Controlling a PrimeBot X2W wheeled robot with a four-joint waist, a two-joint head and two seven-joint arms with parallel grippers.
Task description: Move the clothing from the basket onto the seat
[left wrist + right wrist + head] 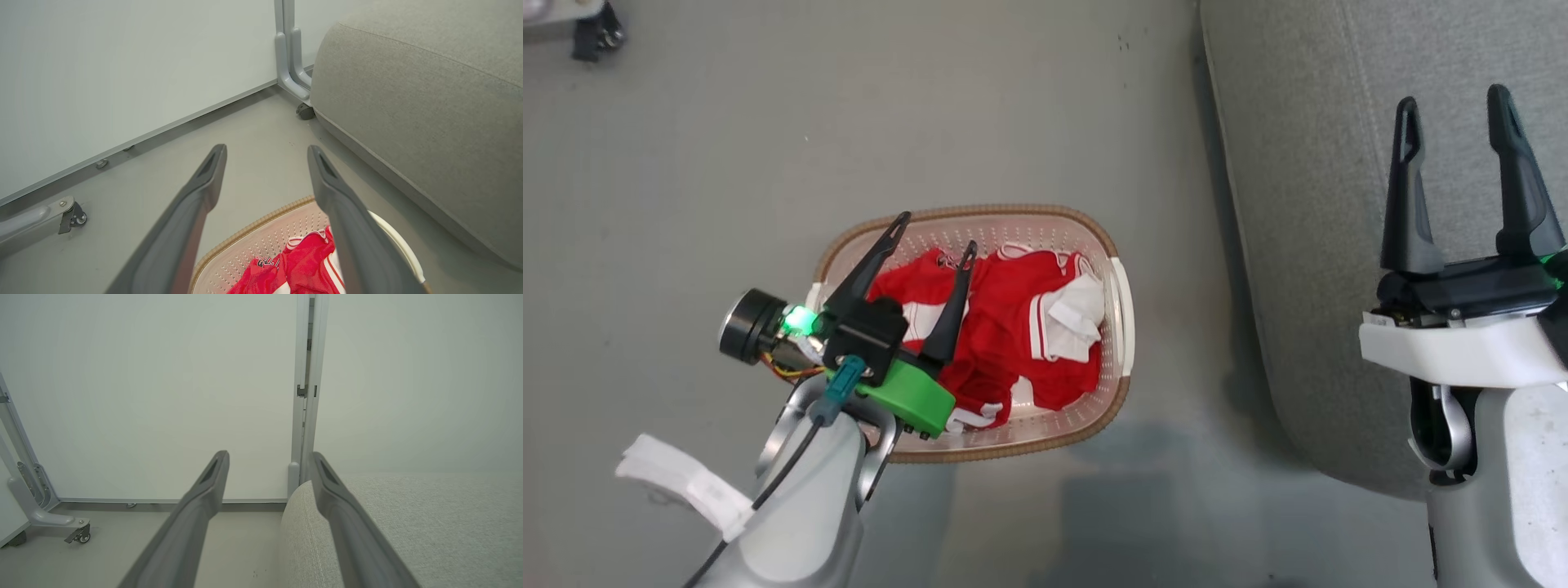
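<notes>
Left gripper (938, 230) is positioned over the left half of the basket (980, 214), its two dark fingers spread wide with nothing between them; whether the fingers contact the fabric cannot be determined. Right gripper (1454, 95) is likewise spread and empty, and it is positioned over the seat (1307, 204). The basket stands on the grey floor (727, 163), near the seat's left edge, with a strip of floor between the two. The clothing (1005, 327) lies heaped inside the basket: red fabric with white stripes, white-trimmed hems and a white panel toward the right side, covering most of the basket bottom. A perforated cream wall remains exposed along the far side and the near right corner. The head view supplies the full outline of the basket, its brown rim and its white handle (1123, 314) on the seat side. The left wrist view adds detail not available from the head: the far perforated wall at close range, dark lettering on the red fabric, a pale wall panel (122, 61) and a grey post with a black caster (304, 111) at the seat's corner. The right wrist view shows the seat's rounded woven edge beneath the right-hand finger, floor beneath the other, and a wheeled stand foot (77, 535) at lower left.
</notes>
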